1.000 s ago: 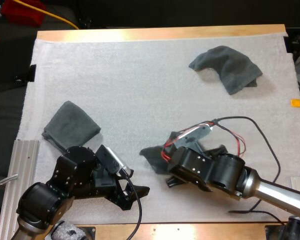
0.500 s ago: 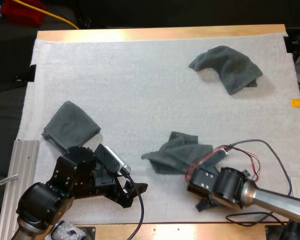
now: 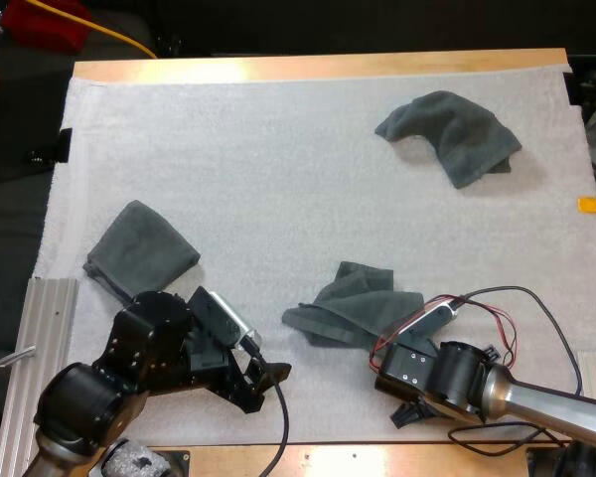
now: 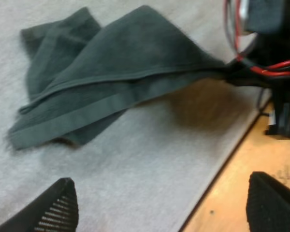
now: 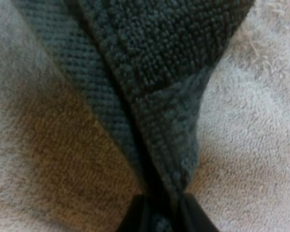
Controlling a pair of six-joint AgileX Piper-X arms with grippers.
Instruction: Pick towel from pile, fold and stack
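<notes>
My right tool pinches a corner of the towel, held taut near the white mat's near edge to spread it for folding, while my left tool hangs wide apart and empty just beside it.

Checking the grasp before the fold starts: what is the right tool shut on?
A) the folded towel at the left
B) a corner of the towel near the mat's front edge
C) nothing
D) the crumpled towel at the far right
B: in the right wrist view the right tool pinches a corner of the front towel from both sides.
</notes>
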